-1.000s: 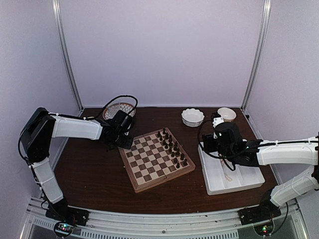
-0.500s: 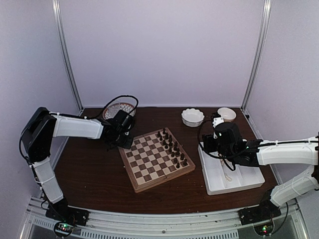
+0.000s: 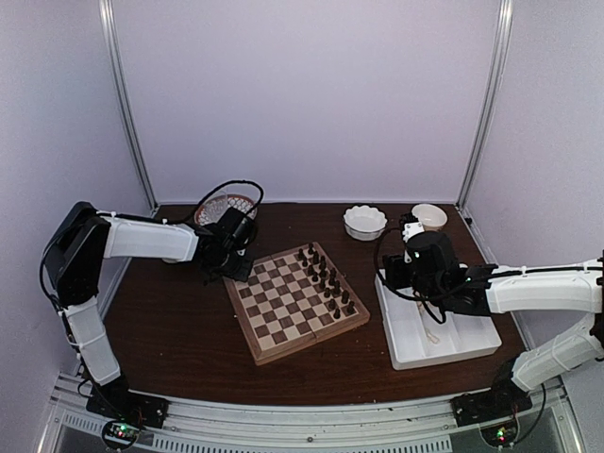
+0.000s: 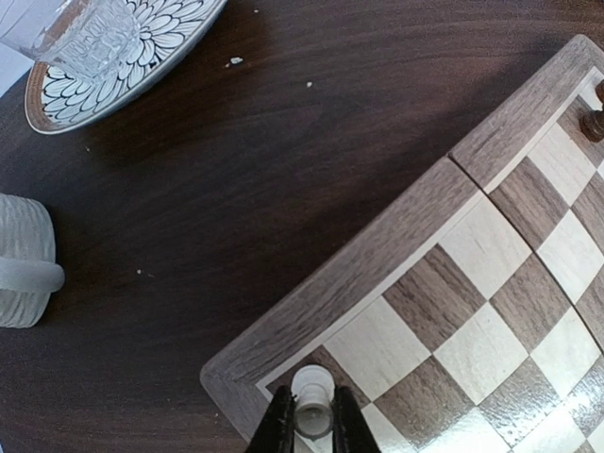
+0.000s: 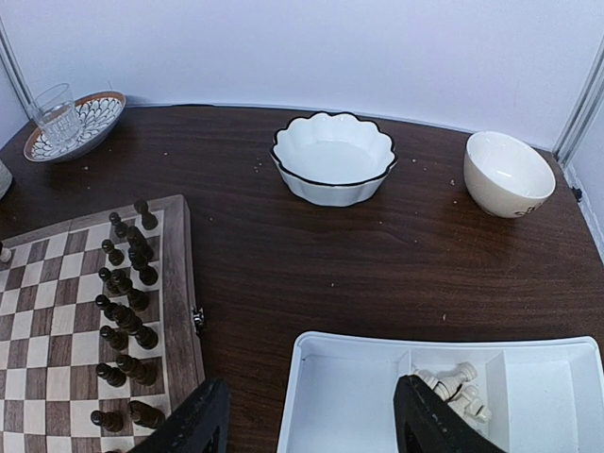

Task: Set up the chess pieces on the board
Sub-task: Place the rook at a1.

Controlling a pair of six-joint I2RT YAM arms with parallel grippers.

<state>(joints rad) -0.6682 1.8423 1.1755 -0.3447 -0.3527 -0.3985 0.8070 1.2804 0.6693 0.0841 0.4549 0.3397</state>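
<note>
Left wrist view: left gripper (image 4: 312, 432) is clamping a piece (image 4: 312, 392) over the corner square of the board (image 4: 377, 272), at 6 o'clock. It should be lowering straight and centring before releasing; right gripper (image 5: 307, 427) is hanging agape over the tray (image 5: 349, 338).

The left claw (image 4: 312, 422) pinches a cream-white chess piece (image 4: 312, 389) over the corner square of the board (image 4: 396, 247). A dark piece (image 4: 595, 121) stands at the right edge. On the counter (image 4: 236, 160), a patterned plate (image 4: 175, 30) carries a glass (image 4: 80, 40).
</note>
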